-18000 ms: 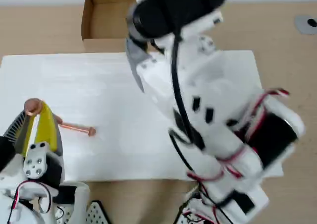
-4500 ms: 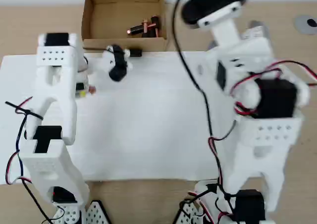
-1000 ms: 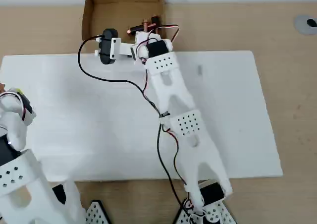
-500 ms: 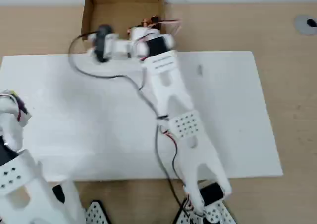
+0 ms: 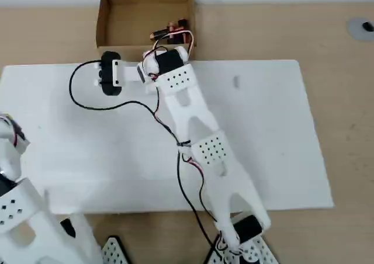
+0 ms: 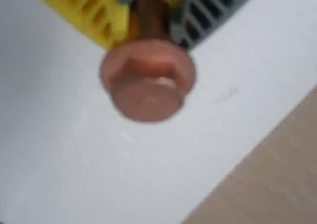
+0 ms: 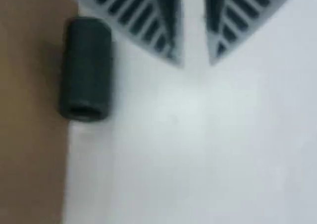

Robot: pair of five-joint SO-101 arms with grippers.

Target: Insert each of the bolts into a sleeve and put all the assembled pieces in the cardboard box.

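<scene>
A wooden table (image 5: 339, 36) is taking up the high view, with a pale strip of wall running along the top edge and a round grey fitting (image 5: 361, 28) sitting in the upper right corner. A large white sheet (image 5: 263, 135) is lying across the middle of the table. One cardboard box (image 5: 105, 24) is standing open at the upper centre, just beyond the sheet's far edge, and copper-and-dark assembled pieces (image 5: 169, 30) are lying inside it near its right wall; how many cannot be told. Two arms are showing. The right arm (image 5: 198, 135) is stretching from the bottom centre up to the sheet's upper edge just below the box, and the left arm (image 5: 17, 211) is sitting folded in the lower left corner. In the left wrist view, the left gripper (image 6: 148, 30) is clamping one copper bolt (image 6: 147, 80) by its shaft between a yellow finger and a grey one, the head pointing toward the camera above the white sheet. In the right wrist view, the right gripper (image 7: 192, 50) is hanging over the sheet with a narrow gap between its grey fingers (image 7: 143, 16), gripping nothing. One black sleeve (image 7: 86, 68) is lying on its side near those fingers, apart from them, on the line where the white sheet is meeting a brown surface.
</scene>
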